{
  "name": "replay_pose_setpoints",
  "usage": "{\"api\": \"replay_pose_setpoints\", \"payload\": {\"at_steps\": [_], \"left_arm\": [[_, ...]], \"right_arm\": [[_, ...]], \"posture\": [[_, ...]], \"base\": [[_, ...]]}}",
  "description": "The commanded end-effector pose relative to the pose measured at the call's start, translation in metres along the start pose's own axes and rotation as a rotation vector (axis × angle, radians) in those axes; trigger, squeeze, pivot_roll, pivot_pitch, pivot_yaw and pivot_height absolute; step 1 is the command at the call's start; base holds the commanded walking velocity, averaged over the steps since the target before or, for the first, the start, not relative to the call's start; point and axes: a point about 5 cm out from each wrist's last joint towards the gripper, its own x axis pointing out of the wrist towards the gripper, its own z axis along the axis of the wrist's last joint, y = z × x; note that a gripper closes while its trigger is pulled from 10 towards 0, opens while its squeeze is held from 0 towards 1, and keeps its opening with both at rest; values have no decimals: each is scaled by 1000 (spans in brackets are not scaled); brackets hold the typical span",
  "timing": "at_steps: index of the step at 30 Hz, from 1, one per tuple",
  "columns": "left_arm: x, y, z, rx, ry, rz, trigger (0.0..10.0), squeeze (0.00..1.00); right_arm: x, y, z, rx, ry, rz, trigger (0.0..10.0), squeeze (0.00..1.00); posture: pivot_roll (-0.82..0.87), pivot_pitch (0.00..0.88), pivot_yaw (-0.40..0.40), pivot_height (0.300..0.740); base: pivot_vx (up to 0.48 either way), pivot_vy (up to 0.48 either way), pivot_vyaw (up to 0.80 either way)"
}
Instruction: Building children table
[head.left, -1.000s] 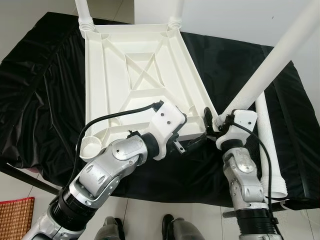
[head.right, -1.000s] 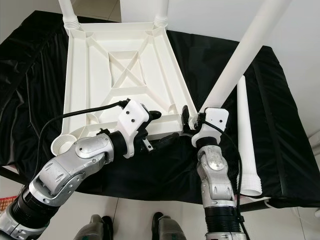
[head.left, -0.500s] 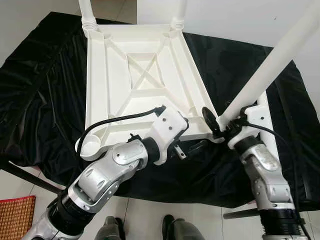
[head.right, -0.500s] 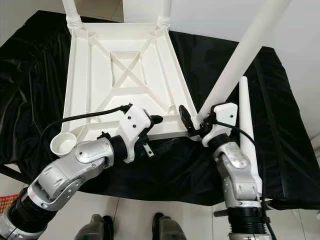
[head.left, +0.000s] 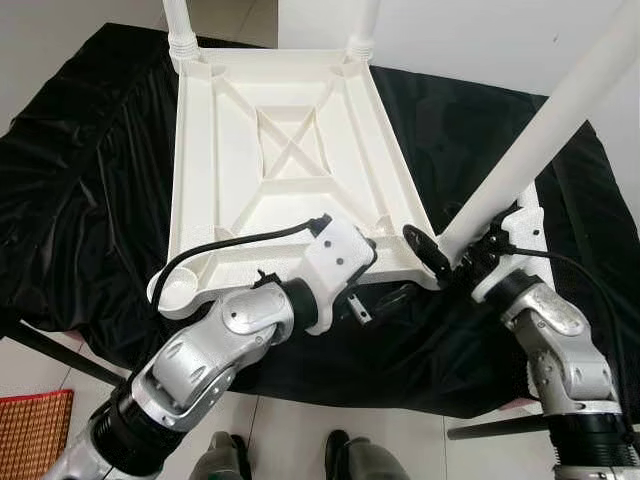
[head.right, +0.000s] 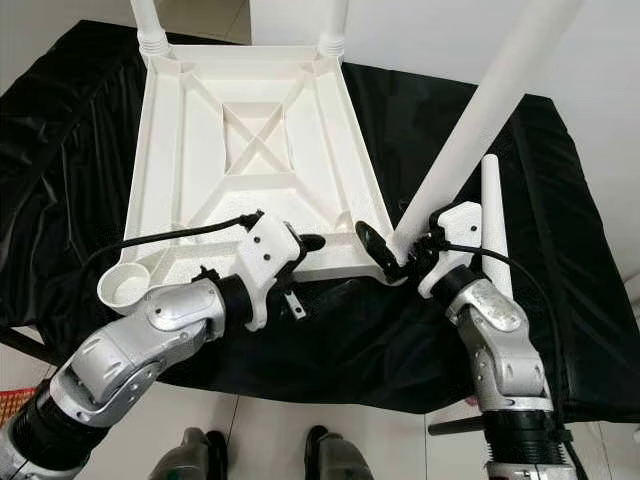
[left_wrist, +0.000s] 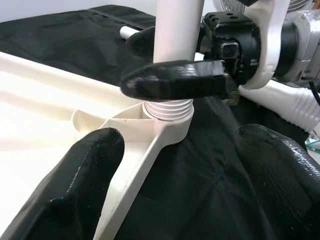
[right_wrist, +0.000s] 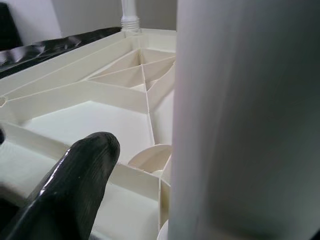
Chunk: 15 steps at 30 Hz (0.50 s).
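Since a second ago the right claw has swung out to the right, its fingers open around the leaning leg at the near right corner socket of the upturned tabletop on the black-draped bench. With its fingers spread, the left claw hovers at the near edge and steadies nothing, so twisting the tilted leg could cross its thread or shove the tabletop away.

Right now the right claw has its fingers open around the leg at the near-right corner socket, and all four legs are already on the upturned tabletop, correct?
Not all four. In the left eye view the near-left socket on the tabletop is empty, and one spare leg lies on the black cloth. The right claw does have its fingers open around the near-right leg.
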Motion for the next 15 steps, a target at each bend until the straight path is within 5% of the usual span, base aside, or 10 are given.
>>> {"api": "replay_pose_setpoints", "payload": {"at_steps": [1,2,4,5,6,15], "left_arm": [[-1,-13,0,-5,2,-134,10000,0],[-1,-12,0,-5,2,-135,10000,0],[-2,-12,0,-2,4,-136,10000,0],[-2,-12,0,-1,4,-136,10000,0],[-2,-12,0,0,5,-136,10000,0],[-3,-12,0,-4,4,-131,10000,0]], "right_arm": [[-5,-3,-6,27,36,29,8824,0],[-6,-3,-7,30,40,33,8824,0],[-7,-5,-7,36,42,34,1412,0],[-7,-6,-7,38,43,34,1412,0],[-7,-7,-7,41,44,31,0,0],[-9,-12,-6,51,56,28,0,0]], "posture": [[76,199,-53,740],[76,199,-53,740],[76,199,-53,740],[76,199,-53,740],[75,196,-50,740],[75,194,-53,740]], "base": [[0,0,0],[0,0,0],[0,0,0],[0,0,0],[0,0,0],[0,0,0]]}}
